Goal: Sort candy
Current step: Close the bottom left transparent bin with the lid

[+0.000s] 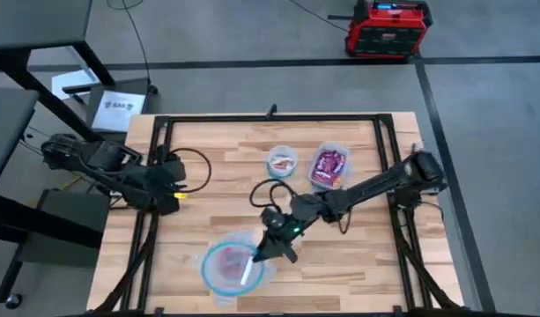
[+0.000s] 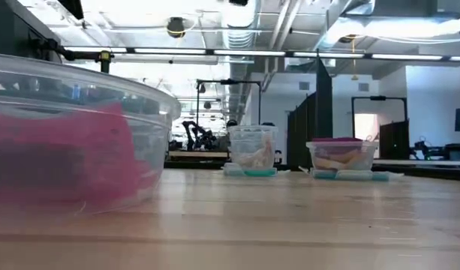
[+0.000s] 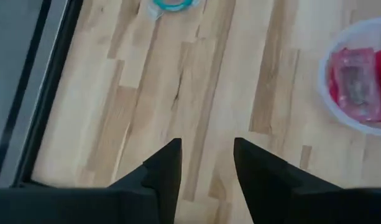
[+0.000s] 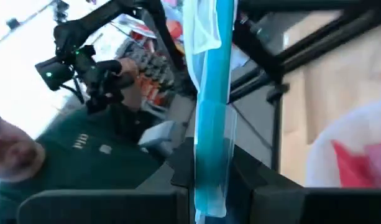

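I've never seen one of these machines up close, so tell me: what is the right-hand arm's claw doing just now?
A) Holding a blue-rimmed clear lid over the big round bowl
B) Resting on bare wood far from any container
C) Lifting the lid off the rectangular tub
A: the right gripper is shut on a blue-rimmed clear lid above the large round bowl.

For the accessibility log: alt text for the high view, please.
Seen from above, the right gripper holds a blue-rimmed clear lid over a round container of red candy near the wooden table's front edge. The left gripper waits, open, at the left side; two smaller containers sit farther back.
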### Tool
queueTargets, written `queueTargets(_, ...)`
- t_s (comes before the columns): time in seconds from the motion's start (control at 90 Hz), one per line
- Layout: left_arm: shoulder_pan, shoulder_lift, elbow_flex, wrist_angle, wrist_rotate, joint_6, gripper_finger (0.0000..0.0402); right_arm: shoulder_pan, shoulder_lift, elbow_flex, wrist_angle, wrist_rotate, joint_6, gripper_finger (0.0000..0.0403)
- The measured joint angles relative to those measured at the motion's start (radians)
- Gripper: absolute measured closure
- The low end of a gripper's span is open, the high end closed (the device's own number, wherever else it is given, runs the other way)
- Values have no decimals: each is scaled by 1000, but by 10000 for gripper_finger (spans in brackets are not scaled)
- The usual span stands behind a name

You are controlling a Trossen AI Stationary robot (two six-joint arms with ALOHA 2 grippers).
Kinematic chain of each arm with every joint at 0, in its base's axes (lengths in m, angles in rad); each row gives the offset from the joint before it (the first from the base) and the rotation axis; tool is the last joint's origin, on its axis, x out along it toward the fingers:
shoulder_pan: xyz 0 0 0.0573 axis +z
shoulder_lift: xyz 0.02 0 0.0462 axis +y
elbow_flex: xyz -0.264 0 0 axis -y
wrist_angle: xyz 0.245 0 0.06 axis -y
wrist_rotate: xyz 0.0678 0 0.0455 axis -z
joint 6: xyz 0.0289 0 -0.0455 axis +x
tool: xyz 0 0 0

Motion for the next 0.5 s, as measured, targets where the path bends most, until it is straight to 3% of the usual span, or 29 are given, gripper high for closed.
queueTargets(0.222, -50, 25, -1, 46, 0, -16, 272, -5, 165, -1, 229, -50, 155, 369)
queueTargets(0.5, -104, 87, -1, 62, 1, -13, 272, -39, 219, -24, 264, -57, 194, 369)
